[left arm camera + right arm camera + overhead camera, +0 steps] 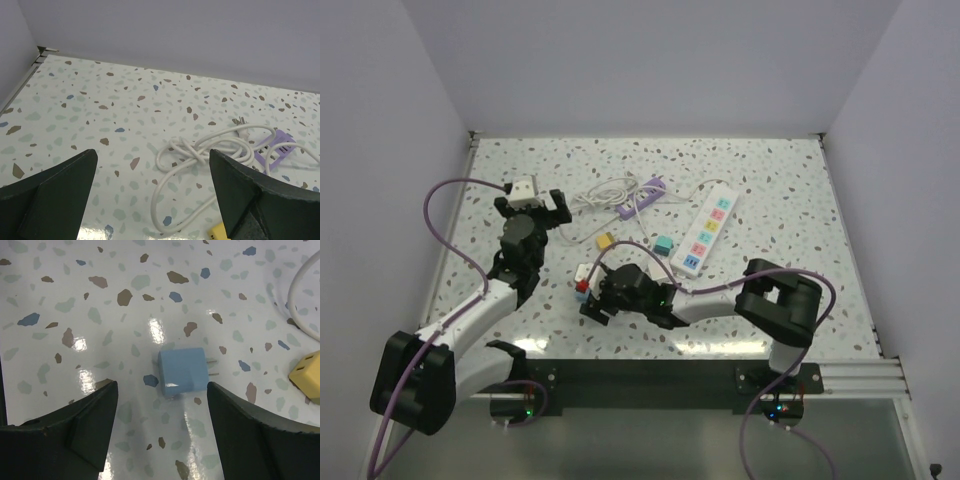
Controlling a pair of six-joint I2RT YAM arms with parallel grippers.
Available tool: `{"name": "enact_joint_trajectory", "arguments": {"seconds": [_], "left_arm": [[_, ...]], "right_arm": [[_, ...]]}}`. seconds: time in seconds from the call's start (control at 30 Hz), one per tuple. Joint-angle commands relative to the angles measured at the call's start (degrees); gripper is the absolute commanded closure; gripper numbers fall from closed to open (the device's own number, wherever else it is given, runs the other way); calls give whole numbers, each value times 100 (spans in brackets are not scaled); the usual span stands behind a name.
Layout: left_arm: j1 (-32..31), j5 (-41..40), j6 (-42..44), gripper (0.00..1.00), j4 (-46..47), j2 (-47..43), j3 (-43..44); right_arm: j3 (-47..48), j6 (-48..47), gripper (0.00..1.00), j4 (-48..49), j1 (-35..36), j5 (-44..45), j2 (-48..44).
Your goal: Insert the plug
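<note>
A light blue plug (182, 374) lies flat on the speckled table (75, 300), its two prongs pointing right in the right wrist view. My right gripper (162, 383) is open, low over the table, a fingertip on each side of the plug's near end, apart from it. From above, this gripper (584, 288) sits left of centre and covers most of the plug. The white power strip (705, 228) with coloured sockets lies diagonally at the back right. My left gripper (532, 200) is open and empty at the back left, held to the left of the coiled white cable (200, 150).
A yellow plug (605, 241) and a teal plug (663, 245) lie between the right gripper and the strip. The yellow plug (306, 375) shows at the right wrist view's right edge. A purple adapter (648, 190) sits on the cable at the back. White walls enclose three sides.
</note>
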Motion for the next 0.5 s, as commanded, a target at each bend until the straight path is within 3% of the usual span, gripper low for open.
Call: {"name": "enact_joint_trajectory", "arguments": {"seconds": [0.0,0.47], "left_arm": [[-24,59,81,0,68,-76,201],[-24,129,81,0,95,-128,175]], "right_arm": [[354,-193,26,211,32,-2,240],[714,-404,29,158,32,156,829]]}}
